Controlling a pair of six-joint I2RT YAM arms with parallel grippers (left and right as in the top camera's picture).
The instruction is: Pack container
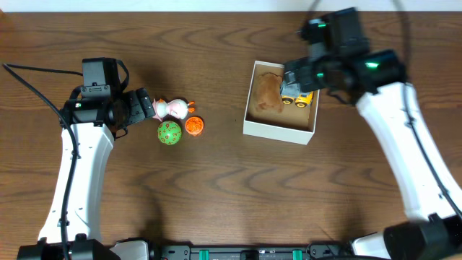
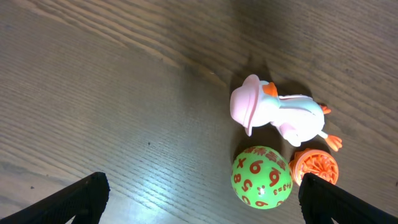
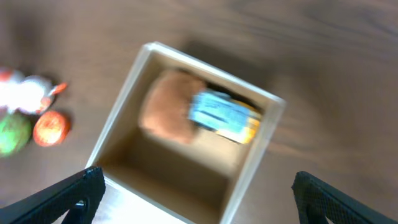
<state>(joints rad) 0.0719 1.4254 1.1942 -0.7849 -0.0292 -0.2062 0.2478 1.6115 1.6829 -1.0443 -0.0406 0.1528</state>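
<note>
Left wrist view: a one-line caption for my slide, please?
Open left gripper beside a white duck toy, green numbered ball and orange toy.

We find the right wrist view smeared throughout: the box [image 3: 118,124] has soft edges, the brown lump [image 3: 165,112] in it has no shape we can read, and the blue-and-yellow toy [image 3: 224,118] against it is only a patch of colour. The duck [image 3: 22,90], orange toy [image 3: 51,127] and green ball [image 3: 12,134] are blurs there, with duck and ball cut by the picture's left edge. From overhead, the right gripper [image 1: 291,77] covers the box corner nearest the desk's far right corner and much of the blue-and-yellow toy. In the left wrist view the bottom edge cuts both fingers [image 2: 81,196] of the left gripper [image 2: 202,198], and one finger hides part of the orange toy.
</note>
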